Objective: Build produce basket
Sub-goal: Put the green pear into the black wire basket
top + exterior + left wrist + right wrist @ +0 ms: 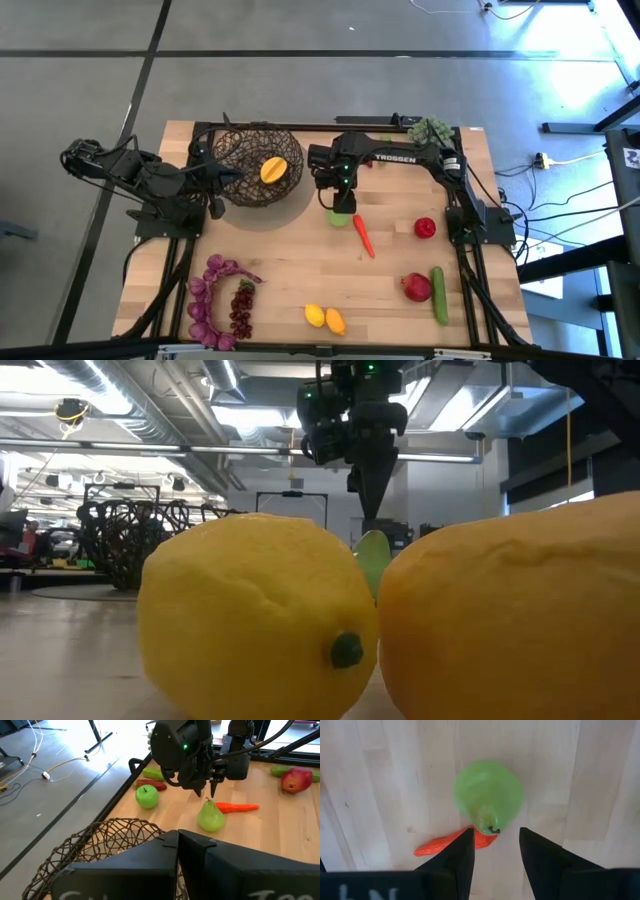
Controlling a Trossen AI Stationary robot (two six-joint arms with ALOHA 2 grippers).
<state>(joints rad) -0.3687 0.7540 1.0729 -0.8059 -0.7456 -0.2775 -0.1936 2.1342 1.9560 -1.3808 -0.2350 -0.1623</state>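
basket [256,165]: far-left of table, holds 1 orange-yellow star fruit | L gripper [228,177]: jaws shut, at basket rim, grips nothing seen | R gripper [495,851]: jaws part-open, empty, above green pear [488,795], right of basket | carrot [363,235] beside pear

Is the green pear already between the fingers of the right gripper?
No, the right gripper hangs above the green pear, fingers apart and empty.

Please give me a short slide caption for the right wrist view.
Right gripper, fingers open, poised directly above an upright green pear beside an orange carrot.
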